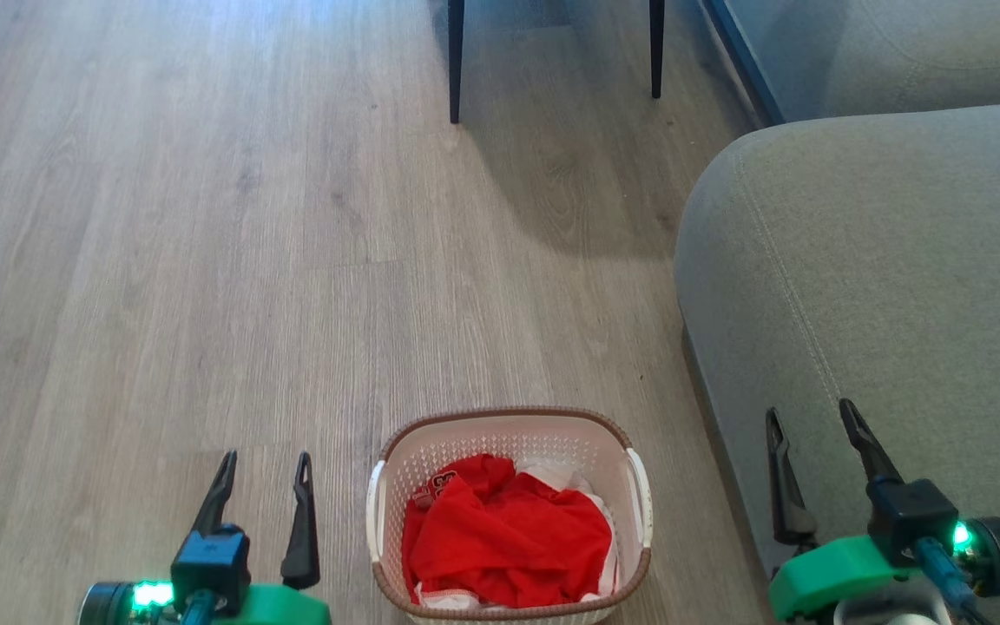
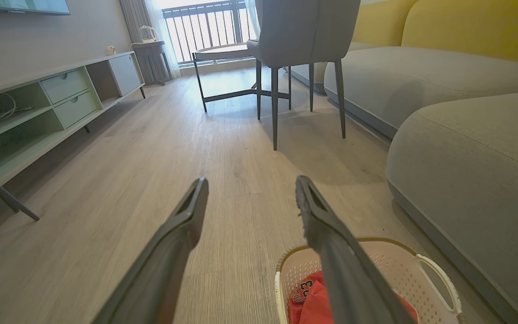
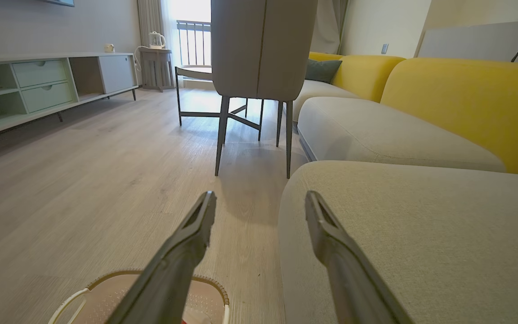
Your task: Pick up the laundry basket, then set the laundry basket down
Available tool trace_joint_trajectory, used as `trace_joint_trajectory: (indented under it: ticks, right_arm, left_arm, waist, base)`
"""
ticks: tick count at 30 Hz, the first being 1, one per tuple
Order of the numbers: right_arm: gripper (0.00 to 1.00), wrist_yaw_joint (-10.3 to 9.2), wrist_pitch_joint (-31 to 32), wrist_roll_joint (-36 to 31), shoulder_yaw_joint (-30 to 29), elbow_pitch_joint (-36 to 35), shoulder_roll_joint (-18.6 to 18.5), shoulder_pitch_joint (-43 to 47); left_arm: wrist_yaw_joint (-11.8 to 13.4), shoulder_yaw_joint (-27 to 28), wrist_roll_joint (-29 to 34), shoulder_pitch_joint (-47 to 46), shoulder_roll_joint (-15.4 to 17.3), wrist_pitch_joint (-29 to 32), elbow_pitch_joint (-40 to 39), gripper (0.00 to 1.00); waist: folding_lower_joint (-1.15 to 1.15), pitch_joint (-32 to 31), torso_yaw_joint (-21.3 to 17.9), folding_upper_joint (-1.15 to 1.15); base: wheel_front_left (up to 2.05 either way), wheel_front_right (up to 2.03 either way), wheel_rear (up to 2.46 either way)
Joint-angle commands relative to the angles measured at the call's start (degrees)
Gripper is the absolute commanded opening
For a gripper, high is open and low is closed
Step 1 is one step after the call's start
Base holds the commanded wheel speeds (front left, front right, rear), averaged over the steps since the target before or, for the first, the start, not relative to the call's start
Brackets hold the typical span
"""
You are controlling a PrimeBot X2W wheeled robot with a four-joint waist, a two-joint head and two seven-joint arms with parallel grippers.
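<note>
Left wrist view: laundry basket, red garment — printed 3.

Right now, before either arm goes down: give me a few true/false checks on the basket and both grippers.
1. The laundry basket stands on the floor between the left gripper and the right gripper. True.
2. The left gripper is shut on a basket handle. False: it is open, holds nothing and is apart from the basket.
3. Red clothes lie in the basket. True.
4. The basket sits on the sofa. False: it is on the floor beside the grey sofa.
5. The right gripper is open. True.
</note>
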Motion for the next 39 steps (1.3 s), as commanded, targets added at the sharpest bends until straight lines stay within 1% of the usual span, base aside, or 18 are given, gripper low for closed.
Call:
trace_joint_trajectory:
  ticks: [1, 16, 22, 26, 31, 39]
  right_arm:
    - [1.00, 0.13, -0.7, -0.3, 1.3, -2.2, -0.8, -1.0]
    - [1.00, 0.13, -0.7, 0.3, 1.1, -1.8, -0.8, -1.1]
    - [1.00, 0.13, -0.7, 1.0, 1.4, 0.0, -0.8, -1.7]
    - [1.00, 0.13, -0.7, 1.9, 2.0, 2.4, -0.8, -3.1]
    - [1.00, 0.13, -0.7, 2.3, 3.2, 6.0, -0.8, -7.1]
    - [1.00, 0.13, -0.7, 3.2, 4.1, 12.8, -0.8, -17.0]
  left_arm:
    - [-0.1, 2.0, 0.6, -1.8, -0.1, -0.5, -1.8, 1.00]
    - [-0.6, 2.5, 1.3, -1.8, -0.6, -0.5, -1.9, 1.00]
    - [-1.2, 2.6, 0.9, -2.5, -1.0, -0.5, -1.1, 1.00]
    - [-1.6, 2.9, 0.1, -3.6, -1.5, -0.5, 0.4, 1.00]
    - [-2.7, 3.3, -0.7, -6.8, -1.9, -0.5, 3.4, 1.00]
    - [-4.5, 4.4, -1.4, -16.3, -2.5, -0.5, 10.0, 1.00]
  waist:
    - [0.00, 0.0, 0.0, 0.00]
    - [0.00, 0.7, -0.1, 0.00]
    - [0.00, 1.9, -0.1, 0.00]
    - [0.00, 3.5, -0.2, 0.00]
    - [0.00, 8.2, -0.5, 0.00]
    - [0.00, 19.3, -0.7, 0.00]
  base:
    - [0.00, 0.00, 0.00]
    - [0.00, 0.00, 0.00]
    - [0.00, 0.00, 0.00]
    - [0.00, 0.00, 0.00]
    - [0.00, 0.00, 0.00]
    - [0.00, 0.00, 0.00]
